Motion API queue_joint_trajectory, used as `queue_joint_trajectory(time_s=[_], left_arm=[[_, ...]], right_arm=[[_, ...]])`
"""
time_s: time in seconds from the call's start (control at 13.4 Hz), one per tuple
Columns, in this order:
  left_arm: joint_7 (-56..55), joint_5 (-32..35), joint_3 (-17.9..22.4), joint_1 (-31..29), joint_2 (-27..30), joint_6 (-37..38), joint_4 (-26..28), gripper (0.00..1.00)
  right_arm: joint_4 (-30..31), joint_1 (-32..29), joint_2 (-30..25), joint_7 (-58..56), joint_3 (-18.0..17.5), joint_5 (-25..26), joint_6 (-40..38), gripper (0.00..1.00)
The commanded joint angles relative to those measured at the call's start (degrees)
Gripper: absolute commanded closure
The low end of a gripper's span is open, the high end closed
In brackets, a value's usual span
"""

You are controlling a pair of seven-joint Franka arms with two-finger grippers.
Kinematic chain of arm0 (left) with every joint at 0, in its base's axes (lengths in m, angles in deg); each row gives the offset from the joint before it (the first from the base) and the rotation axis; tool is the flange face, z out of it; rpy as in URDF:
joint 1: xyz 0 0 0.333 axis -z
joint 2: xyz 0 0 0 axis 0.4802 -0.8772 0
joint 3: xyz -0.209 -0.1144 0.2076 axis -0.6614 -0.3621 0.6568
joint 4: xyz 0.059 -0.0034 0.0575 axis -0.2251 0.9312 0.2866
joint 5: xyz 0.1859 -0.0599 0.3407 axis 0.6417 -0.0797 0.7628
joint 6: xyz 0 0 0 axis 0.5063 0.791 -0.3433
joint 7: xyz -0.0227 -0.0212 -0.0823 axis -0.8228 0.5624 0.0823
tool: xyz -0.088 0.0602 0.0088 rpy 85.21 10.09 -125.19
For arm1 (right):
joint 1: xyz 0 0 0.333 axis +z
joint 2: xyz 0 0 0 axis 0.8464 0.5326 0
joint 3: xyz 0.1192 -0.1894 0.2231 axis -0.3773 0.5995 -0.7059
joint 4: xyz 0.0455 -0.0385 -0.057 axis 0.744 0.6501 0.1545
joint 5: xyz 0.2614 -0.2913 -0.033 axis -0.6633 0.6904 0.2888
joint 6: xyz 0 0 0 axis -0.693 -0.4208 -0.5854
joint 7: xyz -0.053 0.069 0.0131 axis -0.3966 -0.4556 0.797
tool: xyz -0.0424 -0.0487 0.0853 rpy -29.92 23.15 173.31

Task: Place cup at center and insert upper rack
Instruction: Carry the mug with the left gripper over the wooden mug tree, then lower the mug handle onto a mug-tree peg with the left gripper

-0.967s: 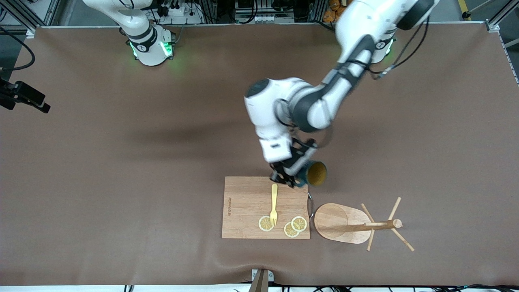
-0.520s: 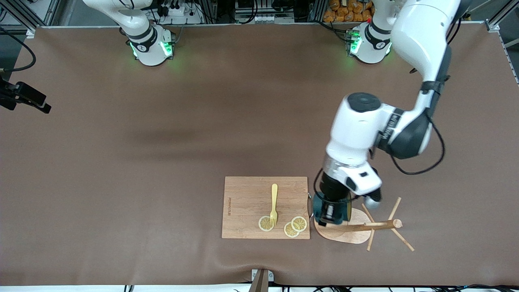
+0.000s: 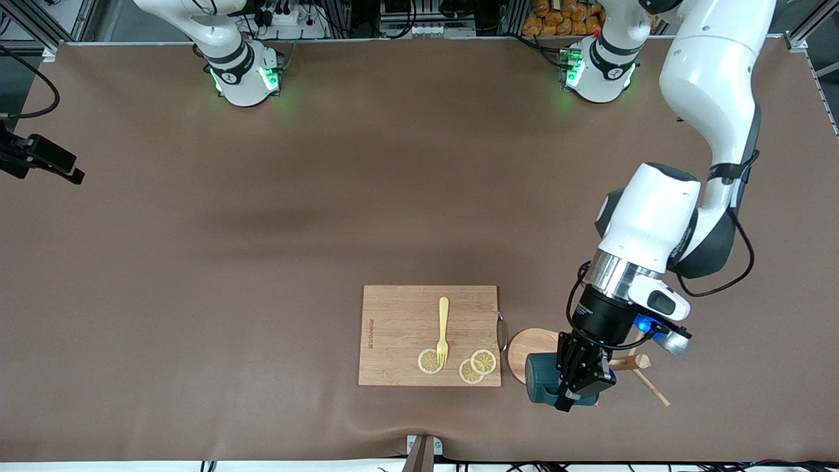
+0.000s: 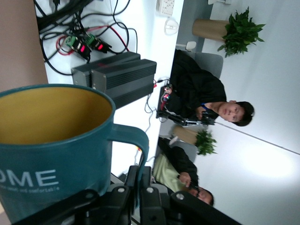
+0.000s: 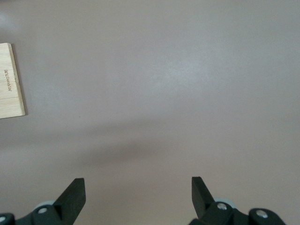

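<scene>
Two arms, only the left one working. Nearest the front camera, left gripper (image 3: pixel 577 387) is up over the upper rack (image 3: pixel 534 347), jaws clamped tight on the handle of the cup (image 3: pixel 543 387); left wrist view shows the cup (image 4: pixel 51 150) teal with pale lettering, yellowish inside, handle pinched between the fingers (image 4: pixel 140 187). Cup is held on its side above the rack's oval base, hiding part of it; rack stands upright, post and pegs rising toward the front camera. Just beside the rack's base, cutting board (image 3: pixel 429 335) with yellow fork (image 3: pixel 443 331) and lemon slices (image 3: pixel 477 367). Farther off, right gripper (image 5: pixel 138 194) waits, jaws wide apart, nothing in them, over bare table mat (image 5: pixel 178 84) near the board's edge (image 5: pixel 10 79).
</scene>
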Motion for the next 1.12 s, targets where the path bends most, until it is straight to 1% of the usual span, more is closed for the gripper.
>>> queue_joint_trajectory(time_s=[0.0, 0.15, 0.52, 1.04], left_arm=[[-1.4, -1.07, -0.46, -0.05, -0.07, -4.11, 3.0, 1.0], [-1.48, -1.07, -0.46, -0.23, 0.37, -4.29, 5.12, 1.0], [-3.24, -1.24, -0.55, -1.72, 0.64, -4.29, 6.53, 1.0], [-3.86, -1.25, -0.55, -5.4, 2.22, -3.77, 11.18, 1.0]], right_arm=[[-0.7, 0.14, 0.24, 1.25, -0.24, 0.73, -0.98, 0.0], [-0.7, 0.14, 0.24, 1.25, -0.24, 0.82, -0.98, 0.0], [-0.79, 0.14, 1.12, 1.34, -0.24, 0.9, -0.81, 0.0], [-0.88, 0.14, 1.21, 1.34, -0.24, 0.9, -0.98, 0.0]])
